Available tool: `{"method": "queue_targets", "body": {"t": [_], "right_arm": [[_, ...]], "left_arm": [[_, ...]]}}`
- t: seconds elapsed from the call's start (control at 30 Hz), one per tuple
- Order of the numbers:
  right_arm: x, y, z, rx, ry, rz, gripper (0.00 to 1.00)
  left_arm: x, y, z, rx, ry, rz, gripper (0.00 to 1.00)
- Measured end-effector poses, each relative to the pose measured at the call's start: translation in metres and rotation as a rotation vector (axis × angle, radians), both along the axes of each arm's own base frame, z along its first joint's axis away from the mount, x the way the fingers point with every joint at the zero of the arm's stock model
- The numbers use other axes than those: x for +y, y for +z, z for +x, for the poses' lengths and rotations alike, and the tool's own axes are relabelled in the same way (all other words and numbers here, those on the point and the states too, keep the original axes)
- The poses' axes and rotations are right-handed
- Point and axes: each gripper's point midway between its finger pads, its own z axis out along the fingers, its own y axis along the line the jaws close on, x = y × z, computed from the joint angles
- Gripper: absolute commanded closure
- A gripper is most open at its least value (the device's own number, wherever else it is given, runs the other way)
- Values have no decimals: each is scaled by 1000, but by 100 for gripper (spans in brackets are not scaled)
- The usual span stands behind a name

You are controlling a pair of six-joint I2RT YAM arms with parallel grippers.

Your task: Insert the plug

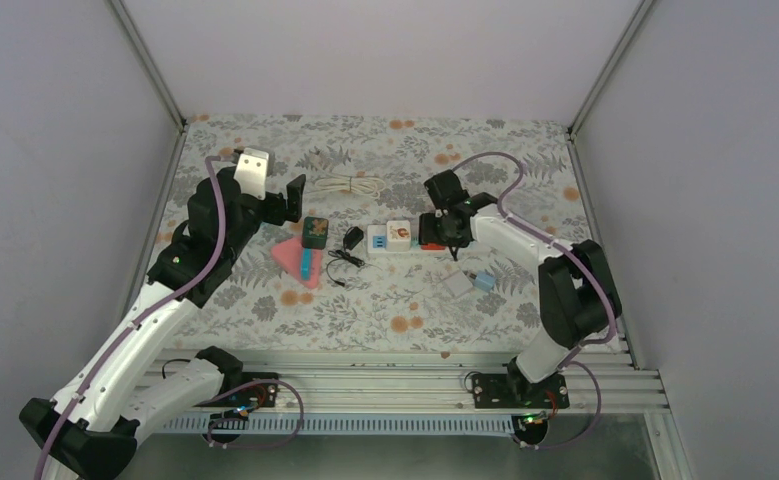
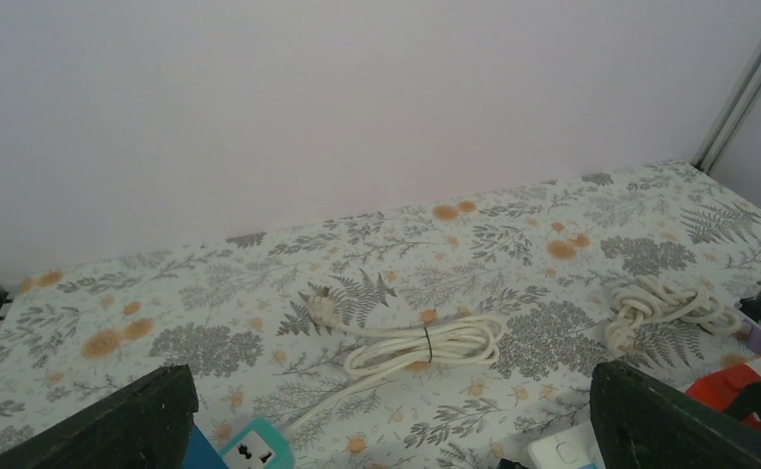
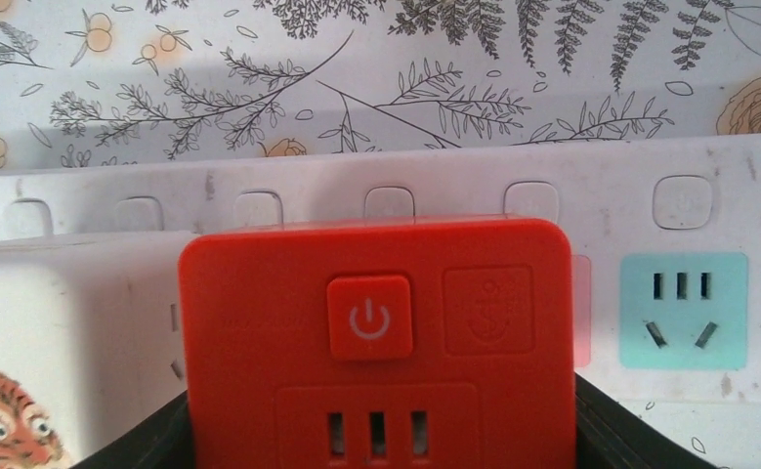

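Observation:
A red cube plug with a power button sits against the white power strip, over a pink socket and next to a teal socket. My right gripper is shut on the red plug, with a dark finger on each side. In the top view the red plug is right of the strip's middle, under my right gripper. My left gripper hangs open and empty above the table, left of the strip; its fingers stand wide apart.
A white cube with a tiger picture is plugged into the strip. A green cube, a pink pad and a black adapter with cord lie to the left. A coiled white cable lies behind. A small white adapter lies in front.

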Motion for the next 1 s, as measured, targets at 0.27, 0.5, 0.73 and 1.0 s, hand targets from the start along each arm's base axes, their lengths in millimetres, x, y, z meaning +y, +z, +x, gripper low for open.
{"method": "queue_targets", "body": {"t": [0.27, 0.5, 0.73, 1.0], "right_arm": [[3, -16, -1, 1, 1, -40, 50], [5, -20, 1, 14, 6, -58, 49], [9, -24, 14, 3, 4, -67, 50], [14, -20, 26, -23, -13, -65, 36]], "left_arm": [[0, 0, 0, 0, 0, 0, 0], [1, 0, 0, 1, 4, 2, 0], [2, -1, 0, 4, 11, 6, 0], [3, -1, 1, 4, 15, 7, 0]]}}
